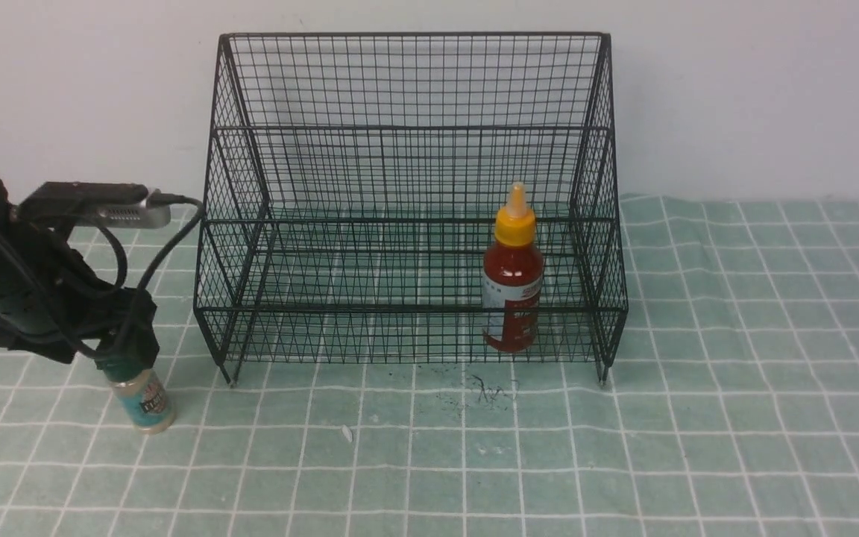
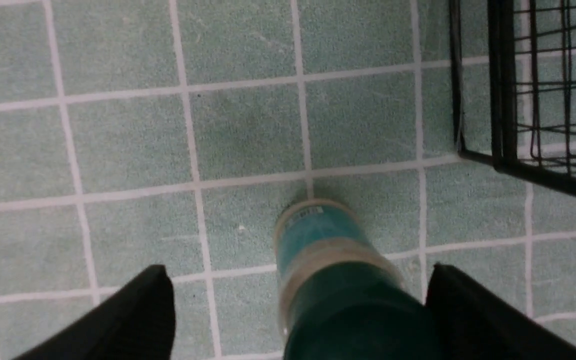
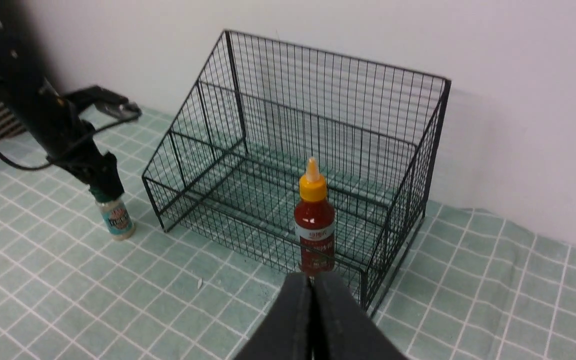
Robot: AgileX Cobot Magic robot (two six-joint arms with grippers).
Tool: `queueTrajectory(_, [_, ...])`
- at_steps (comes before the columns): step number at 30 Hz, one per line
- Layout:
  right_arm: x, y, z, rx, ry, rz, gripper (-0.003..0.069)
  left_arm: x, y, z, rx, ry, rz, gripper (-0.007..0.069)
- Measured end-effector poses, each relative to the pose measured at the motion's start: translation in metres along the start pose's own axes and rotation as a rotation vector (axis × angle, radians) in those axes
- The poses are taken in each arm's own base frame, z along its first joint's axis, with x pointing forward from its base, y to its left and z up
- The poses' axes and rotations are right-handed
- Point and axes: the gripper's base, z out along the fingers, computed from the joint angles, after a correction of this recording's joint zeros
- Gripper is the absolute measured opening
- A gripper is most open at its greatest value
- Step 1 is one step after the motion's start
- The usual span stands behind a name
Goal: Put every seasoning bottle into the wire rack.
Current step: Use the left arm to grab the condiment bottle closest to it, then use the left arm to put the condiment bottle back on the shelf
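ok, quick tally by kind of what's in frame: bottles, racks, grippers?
Seasoning bottles: 2, the shaker jar on the cloth and the red sauce bottle inside the wire rack
Racks: 1
Grippers: 2, the left gripper and the right gripper
Total: 5

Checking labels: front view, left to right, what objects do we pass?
Short clear shaker jar with dark green cap → left side of black wire-mesh rack → tall dark red sauce bottle with yellow nozzle cap, inside the rack → rack's right side.
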Motion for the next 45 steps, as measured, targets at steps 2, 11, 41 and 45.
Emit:
queueTrajectory(2, [0.0,0.0,-0.002,0.0,-0.005,0.008,-0.0015,-0.001,-0.001,0.007,0.013,0.009,0.009,0.0537])
queueTrajectory(11, [-0.001,0.0,0.01,0.003,0.044,0.014,-0.0015,-0.003,-0.007,-0.003,0.027,0.11,0.049,0.0332])
queueTrajectory(41, [-0.006,-0.001,0.051,0.013,0.18,0.019,-0.0015,-0.065,-0.137,-0.05,0.022,-0.219,0.281,0.0332])
queueTrajectory(45, [-0.005,-0.001,0.051,0.012,0.184,0.02,-0.0015,-0.067,-0.137,-0.031,0.022,-0.17,0.276,0.0332])
